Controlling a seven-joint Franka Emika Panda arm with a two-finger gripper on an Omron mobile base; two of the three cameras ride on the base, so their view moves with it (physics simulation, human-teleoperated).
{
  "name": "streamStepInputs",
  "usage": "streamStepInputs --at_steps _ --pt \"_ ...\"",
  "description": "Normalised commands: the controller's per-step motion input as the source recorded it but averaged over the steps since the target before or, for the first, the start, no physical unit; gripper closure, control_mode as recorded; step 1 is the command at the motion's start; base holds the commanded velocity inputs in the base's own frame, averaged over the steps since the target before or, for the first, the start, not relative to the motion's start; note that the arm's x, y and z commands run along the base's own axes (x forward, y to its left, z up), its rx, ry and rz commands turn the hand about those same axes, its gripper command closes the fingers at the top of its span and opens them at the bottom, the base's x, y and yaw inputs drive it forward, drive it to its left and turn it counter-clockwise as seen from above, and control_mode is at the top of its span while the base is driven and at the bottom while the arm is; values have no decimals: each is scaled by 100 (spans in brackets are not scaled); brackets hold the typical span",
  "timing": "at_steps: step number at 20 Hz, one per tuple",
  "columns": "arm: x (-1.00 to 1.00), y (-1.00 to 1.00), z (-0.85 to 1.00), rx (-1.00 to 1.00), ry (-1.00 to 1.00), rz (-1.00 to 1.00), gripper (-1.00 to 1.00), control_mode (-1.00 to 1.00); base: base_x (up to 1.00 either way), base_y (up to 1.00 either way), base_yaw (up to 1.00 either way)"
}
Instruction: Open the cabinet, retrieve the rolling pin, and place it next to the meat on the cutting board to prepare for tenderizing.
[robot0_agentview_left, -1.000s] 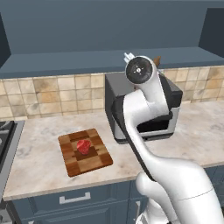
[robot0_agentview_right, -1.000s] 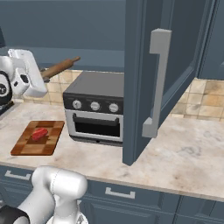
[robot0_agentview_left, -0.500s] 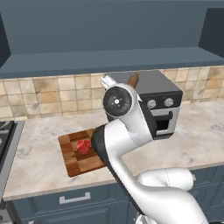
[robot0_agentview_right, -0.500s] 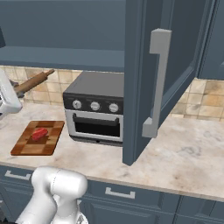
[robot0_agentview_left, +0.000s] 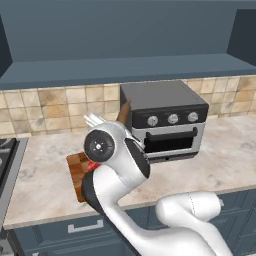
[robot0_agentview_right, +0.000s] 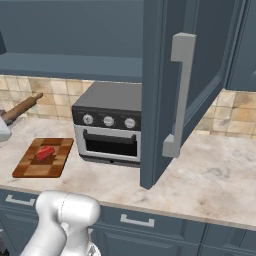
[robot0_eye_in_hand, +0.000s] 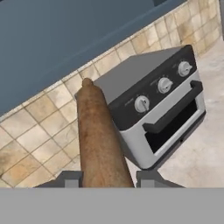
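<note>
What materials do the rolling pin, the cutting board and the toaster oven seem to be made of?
Rolling pin: apparently wood, matte brown with faint grain streaks.
Cutting board: seems wooden, a checkered pattern of light and dark brown blocks.
Toaster oven: probably metal, with a dark grey top, lighter silver front and round knobs; its door panel looks dark, perhaps glass.

No legible text, label or number anywhere, even beside the toaster oven knobs.

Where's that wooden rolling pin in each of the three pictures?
Left base view: rolling pin, a brown tip peeking above the arm, left of the oven.
Right base view: far left edge, above the board.
Hand view: centre, between the jaws.
Shared landmark: the oven.
</note>
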Motion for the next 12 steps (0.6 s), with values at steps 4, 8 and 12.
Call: streamStepInputs --at_steps 4,8,12 --pt "44 46 -57 -14 13 0 100 -100 0 0 0" --pt "51 34 -57 -12 11 0 100 -100 0 0 0" --pt "54 16 -60 -8 9 0 100 -100 0 0 0"
